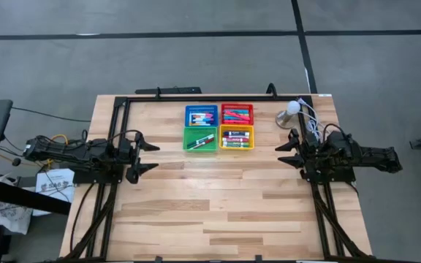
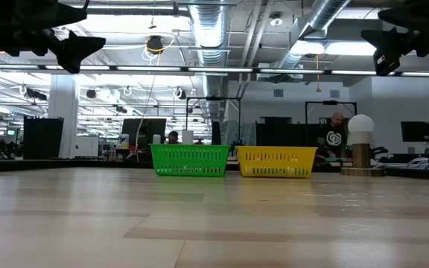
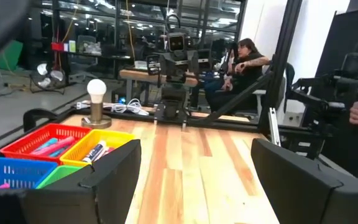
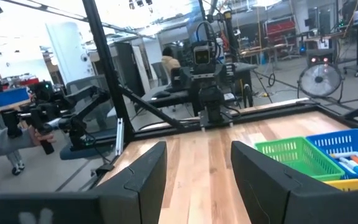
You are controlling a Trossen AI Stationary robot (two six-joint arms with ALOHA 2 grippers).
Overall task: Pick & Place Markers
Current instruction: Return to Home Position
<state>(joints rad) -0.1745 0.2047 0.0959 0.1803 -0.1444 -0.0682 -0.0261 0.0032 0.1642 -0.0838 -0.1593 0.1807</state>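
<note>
The markers lie inside four mesh baskets grouped at the table's far middle: blue basket (image 1: 201, 115), red basket (image 1: 237, 113), green basket (image 1: 200, 138) and yellow basket (image 1: 237, 136). Coloured markers (image 1: 236, 139) fill the yellow one, and a few markers (image 1: 199, 142) lie in the green one. My left gripper (image 1: 148, 157) hovers open to the left of the baskets, high above the table (image 2: 73, 45). My right gripper (image 1: 283, 152) hovers open to their right, equally high (image 2: 393, 45). Both point toward the table's middle.
A small lamp with a round white bulb (image 1: 291, 111) and white cables stands right of the red basket, close to my right arm. A black frame runs along the table's far edge (image 1: 196, 97). Bare wood spreads across the near half (image 1: 218, 212). People show in the room behind.
</note>
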